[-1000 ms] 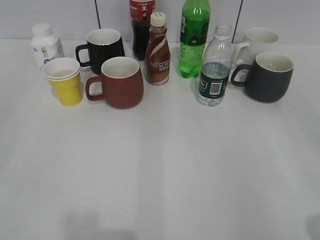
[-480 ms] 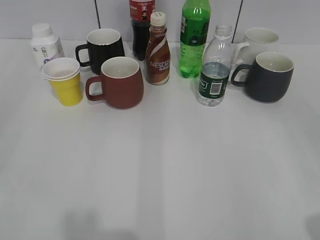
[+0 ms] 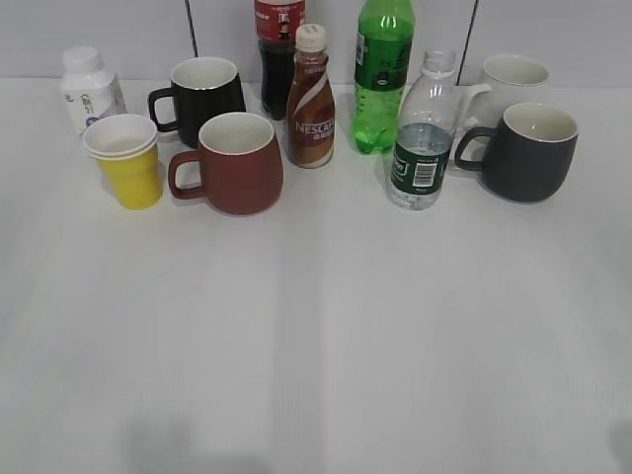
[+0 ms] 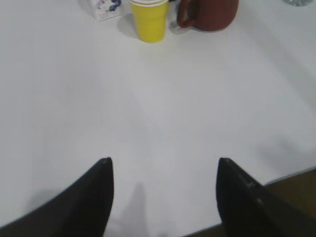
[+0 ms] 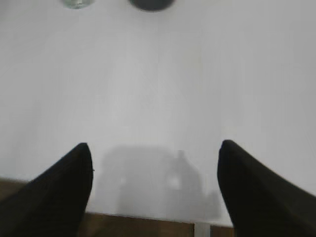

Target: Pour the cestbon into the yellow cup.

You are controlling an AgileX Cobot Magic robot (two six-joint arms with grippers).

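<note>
Standing upright at about two o'clock on the white counter in the exterior view, the cestbon is capless, with water partway up and its dark green label with a barcode patch facing the camera. At its three o'clock, just beside it, sits a dark grey mug, and a white mug stands behind that one. A bright green bottle rises at the cestbon's eleven o'clock. Well apart, toward ten o'clock on the counter, the yellow cup stands upright with its white rim doubled. A dark red mug is just beside the cup at its three o'clock, handle turned toward it. Behind them are a black mug, a small white jar, a brown Nescafe bottle and a dark cola bottle. Neither arm shows in this view.

From the left wrist view, the left pincer hangs over bare counter with its two dark fingers spread wide and nothing between them. At twelve o'clock, far from it, the yellow cup stands with the dark red mug at its three o'clock.

From the right wrist view, the right pincer is likewise spread and empty near the counter's near edge. At eleven o'clock, the cestbon's base just shows, with the dark grey mug beside it.
</note>
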